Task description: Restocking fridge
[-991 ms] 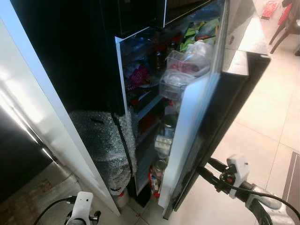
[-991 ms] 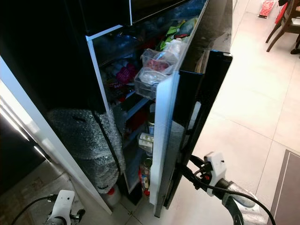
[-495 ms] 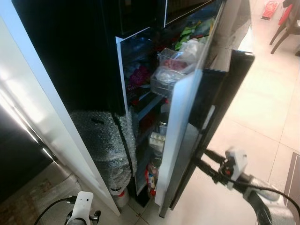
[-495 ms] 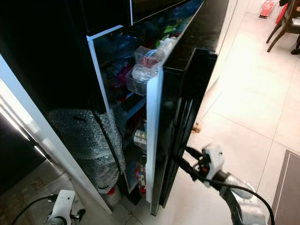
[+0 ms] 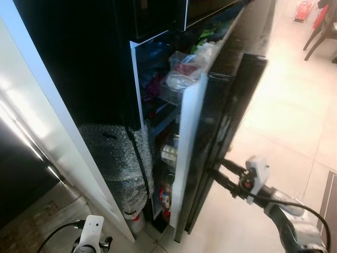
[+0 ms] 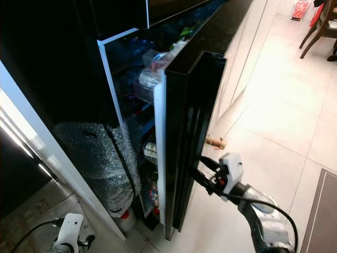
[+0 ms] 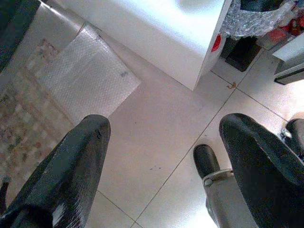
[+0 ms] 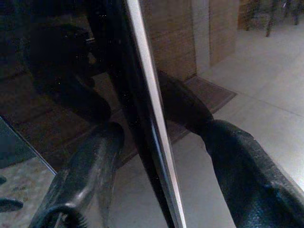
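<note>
Strong light is thrown across the pale tiled floor, which is nearly washed out toward the far side. The upper cabinet front is lost in deep black. Glare is seen as a bright streak on the white panel. The fridge interior is dim and slightly soft. The glossy fridge door is rendered dark, with reflections, in the right wrist view. The left wrist view is evenly lit, its near fingers blurred.

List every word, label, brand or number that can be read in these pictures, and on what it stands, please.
None can be read.
Packages on the fridge door shelves: print too small and blurred.
Red item on the far floor: too blurred.
Right gripper, against the door: no marking legible.
</note>
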Robot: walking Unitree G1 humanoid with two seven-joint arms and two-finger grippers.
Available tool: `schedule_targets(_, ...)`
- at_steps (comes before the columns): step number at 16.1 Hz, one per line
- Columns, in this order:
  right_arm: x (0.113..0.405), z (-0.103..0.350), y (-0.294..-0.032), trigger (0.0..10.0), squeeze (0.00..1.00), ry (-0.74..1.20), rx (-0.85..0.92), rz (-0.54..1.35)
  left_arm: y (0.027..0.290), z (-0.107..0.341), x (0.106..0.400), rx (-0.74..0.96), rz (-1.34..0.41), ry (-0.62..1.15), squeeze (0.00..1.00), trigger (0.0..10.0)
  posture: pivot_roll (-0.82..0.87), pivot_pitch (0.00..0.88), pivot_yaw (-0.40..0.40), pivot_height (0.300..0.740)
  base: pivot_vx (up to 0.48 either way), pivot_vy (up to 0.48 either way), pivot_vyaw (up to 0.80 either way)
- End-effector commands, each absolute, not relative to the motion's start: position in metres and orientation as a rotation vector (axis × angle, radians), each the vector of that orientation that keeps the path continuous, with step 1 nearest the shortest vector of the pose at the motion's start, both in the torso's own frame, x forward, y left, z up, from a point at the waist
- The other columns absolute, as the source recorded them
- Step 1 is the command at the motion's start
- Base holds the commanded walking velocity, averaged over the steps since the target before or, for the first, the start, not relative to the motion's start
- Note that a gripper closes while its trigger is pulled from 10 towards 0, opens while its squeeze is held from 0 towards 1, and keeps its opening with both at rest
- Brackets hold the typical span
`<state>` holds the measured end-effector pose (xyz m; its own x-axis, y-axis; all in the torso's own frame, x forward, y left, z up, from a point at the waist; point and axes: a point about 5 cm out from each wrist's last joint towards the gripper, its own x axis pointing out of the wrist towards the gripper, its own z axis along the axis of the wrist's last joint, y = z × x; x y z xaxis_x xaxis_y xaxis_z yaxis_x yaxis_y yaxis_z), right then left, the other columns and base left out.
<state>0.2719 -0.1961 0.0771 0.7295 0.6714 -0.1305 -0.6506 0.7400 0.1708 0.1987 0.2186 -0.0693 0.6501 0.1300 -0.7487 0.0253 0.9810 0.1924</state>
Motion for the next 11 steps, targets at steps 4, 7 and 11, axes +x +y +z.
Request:
schedule_targets(4,0.288,0.094,-0.177,10.0,0.0,0.117,0.112,0.792,0.218,-0.07,0.198,0.192,0.063,0.868,0.0,10.0,-0.15,0.018,0.003,0.74,0.0,0.0,0.0)
schedule_targets(7,0.295,0.095,-0.172,10.0,0.0,0.108,0.108,0.785,0.217,-0.07,0.198,0.192,0.063,0.867,0.0,10.0,-0.15,0.016,0.004,0.74,0.0,0.0,0.0)
schedule_targets(11,0.306,0.101,-0.168,10.0,0.0,0.087,0.118,0.793,0.216,-0.069,0.201,0.191,0.063,0.859,0.0,10.0,-0.14,0.007,0.003,0.74,0.0,0.0,0.0)
